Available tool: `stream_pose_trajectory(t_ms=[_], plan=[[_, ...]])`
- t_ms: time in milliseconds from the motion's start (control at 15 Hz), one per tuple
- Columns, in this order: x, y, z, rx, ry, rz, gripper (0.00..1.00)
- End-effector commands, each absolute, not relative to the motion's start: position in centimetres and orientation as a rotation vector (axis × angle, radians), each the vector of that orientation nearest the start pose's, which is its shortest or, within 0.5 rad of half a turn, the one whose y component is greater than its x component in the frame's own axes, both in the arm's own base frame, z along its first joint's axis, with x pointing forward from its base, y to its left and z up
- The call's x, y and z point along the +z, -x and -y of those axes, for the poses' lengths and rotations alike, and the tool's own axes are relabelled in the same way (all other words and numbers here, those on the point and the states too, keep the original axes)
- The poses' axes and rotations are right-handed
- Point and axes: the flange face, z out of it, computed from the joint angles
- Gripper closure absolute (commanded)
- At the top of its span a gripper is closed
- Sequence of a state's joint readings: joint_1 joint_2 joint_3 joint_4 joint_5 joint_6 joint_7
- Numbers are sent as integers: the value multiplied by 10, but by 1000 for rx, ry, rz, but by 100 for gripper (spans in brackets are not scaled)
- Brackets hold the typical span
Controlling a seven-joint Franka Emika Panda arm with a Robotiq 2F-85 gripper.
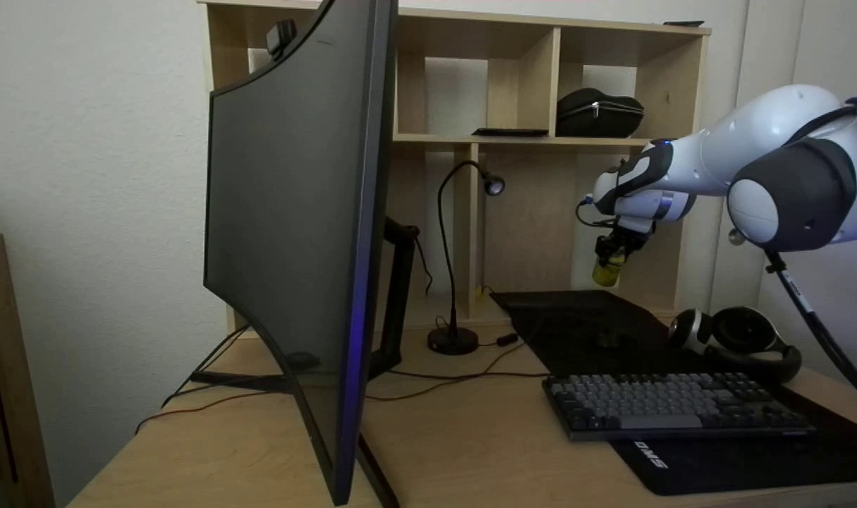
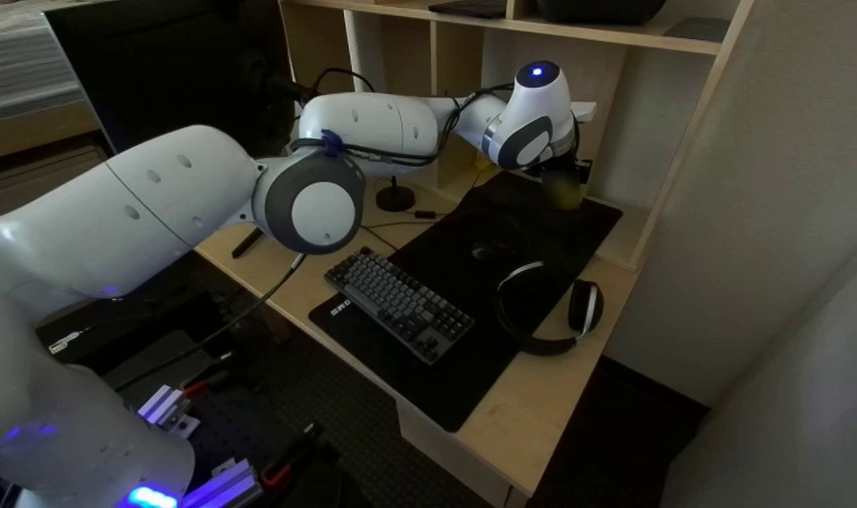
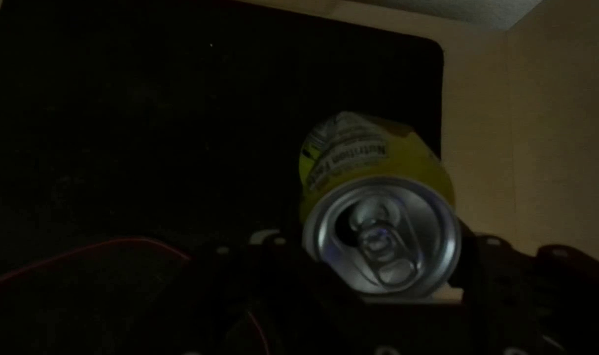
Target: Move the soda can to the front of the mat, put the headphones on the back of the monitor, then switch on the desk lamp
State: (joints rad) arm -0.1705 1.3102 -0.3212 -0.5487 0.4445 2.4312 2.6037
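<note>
Your Robotiq gripper point(image 1: 610, 258) grasps the yellow soda can point(image 3: 379, 204), its dark fingers on either side near the lid end. The wrist view gives you the silver lid, with its tab and drinking hole toward the camera, and part of a Nutrition Facts panel on the side. In both exterior views you have the can up in the air, over the end of the black desk mat point(image 1: 576, 314) nearest the wooden shelf unit point(image 1: 530, 204), beneath the wrist of the white robot arm point(image 1: 760, 144).

Toward the mat's opposite end lies the compact keyboard point(image 1: 664, 402), mostly on the mat and jutting past its long edge onto the wooden desk point(image 1: 484, 437). Near it, the black over-ear headphones point(image 1: 745, 331) straddle the other long edge, one cup on bare desk. Between keyboard and can, a small dark object point(image 2: 482, 252) on the mat is too dim for you to name.

The curved monitor point(image 1: 287, 197) stands apart from the mat, a webcam point(image 1: 281, 37) on its top edge. Between monitor and mat, your gooseneck desk lamp point(image 1: 453, 341) stands on its round base; whether it is lit, you cannot tell. An upper compartment of the shelf unit holds a black zippered case point(image 1: 599, 115).
</note>
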Motion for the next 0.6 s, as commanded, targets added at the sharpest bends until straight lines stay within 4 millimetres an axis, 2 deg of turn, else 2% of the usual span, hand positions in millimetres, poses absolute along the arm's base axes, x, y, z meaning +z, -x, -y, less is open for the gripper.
stream_pose_trajectory(t_ms=[0, 200, 267, 333, 400, 533], plan=[[270, -821, 229, -256, 144, -2479, 62], [272, -824, 224, -240, 89, -2402, 62], [274, -824, 222, -242, 80, -2393, 12], [274, -824, 223, -232, 61, -2380, 11], [274, -823, 223, -233, 53, -2371, 5], [271, -823, 226, -243, 44, -2342, 0]])
